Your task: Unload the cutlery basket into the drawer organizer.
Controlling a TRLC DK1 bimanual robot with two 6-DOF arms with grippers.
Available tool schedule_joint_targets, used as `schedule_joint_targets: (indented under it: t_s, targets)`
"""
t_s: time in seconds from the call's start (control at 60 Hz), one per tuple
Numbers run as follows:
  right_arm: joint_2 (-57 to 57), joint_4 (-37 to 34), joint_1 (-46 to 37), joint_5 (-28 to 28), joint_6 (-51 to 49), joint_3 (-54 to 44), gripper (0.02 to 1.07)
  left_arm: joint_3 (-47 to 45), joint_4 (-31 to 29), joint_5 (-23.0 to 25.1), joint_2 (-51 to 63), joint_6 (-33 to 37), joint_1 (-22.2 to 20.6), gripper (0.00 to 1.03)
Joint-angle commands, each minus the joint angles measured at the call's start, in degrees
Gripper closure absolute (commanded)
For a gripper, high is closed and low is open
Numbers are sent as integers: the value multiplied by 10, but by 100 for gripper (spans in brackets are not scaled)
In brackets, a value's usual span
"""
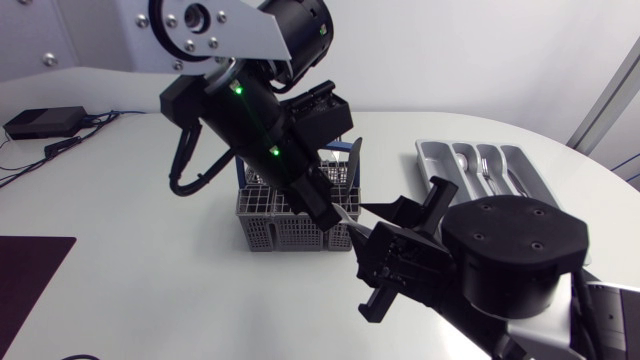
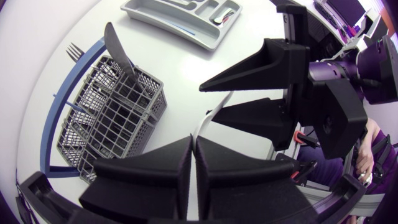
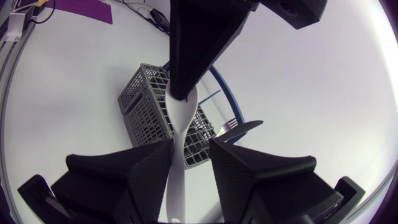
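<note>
Arms crowd the head view's middle and hide much of the one cutlery basket (image 1: 272, 232). The single pale utensil (image 3: 176, 182) cannot be identified by kind. It hangs just beside the basket, with the left gripper (image 2: 194, 142) clamped on one end. The right gripper (image 3: 190, 149) has its fingers spread either side of the other end, with a gap showing. One knife (image 1: 353, 165) and one fork (image 2: 74, 49) stand in the basket. One drawer organizer (image 1: 438, 160) lies well apart and holds cutlery I cannot count. A black box (image 1: 42, 121) and a dark mat (image 1: 28, 275) lie further off.
</note>
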Motion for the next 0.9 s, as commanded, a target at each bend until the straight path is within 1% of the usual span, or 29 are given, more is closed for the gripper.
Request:
schedule_joint_targets:
  t_s: [0.0,0.017,0.083,0.133,0.267,0.467,0.717,0.767,0.783,0.8,0.833,0.867,0.883]
  targets:
    - [7,11,6,12,-16,13,71,18,-5,8,14,-13,2,100]
    - [8,11,6,13,-16,13,71,18,-5,8,15,-14,2,100]
    - [13,11,6,16,-17,13,80,18,-5,8,16,-16,2,100]
    - [14,11,6,16,-17,13,80,18,-5,8,16,-16,1,100]
    - [14,8,6,16,-17,12,92,19,-5,9,17,-16,1,100]
    - [15,9,9,23,-15,5,96,18,-5,10,20,-21,-2,100]
    - [17,6,7,23,-17,2,96,26,-5,27,20,-23,-2,99]
    - [16,6,6,23,-18,0,96,32,-6,34,18,-24,-2,91]
    - [15,6,6,22,-18,-1,96,33,-6,35,18,-28,0,86]
    - [14,5,5,21,-19,-2,96,38,-6,37,15,-30,1,76]
    - [12,5,3,19,-19,-5,96,41,-6,37,13,-30,4,67]
    - [9,3,2,17,-20,-8,96,44,-6,37,10,-30,7,59]
    - [7,2,2,16,-21,-9,96,47,-5,37,8,-30,9,53]
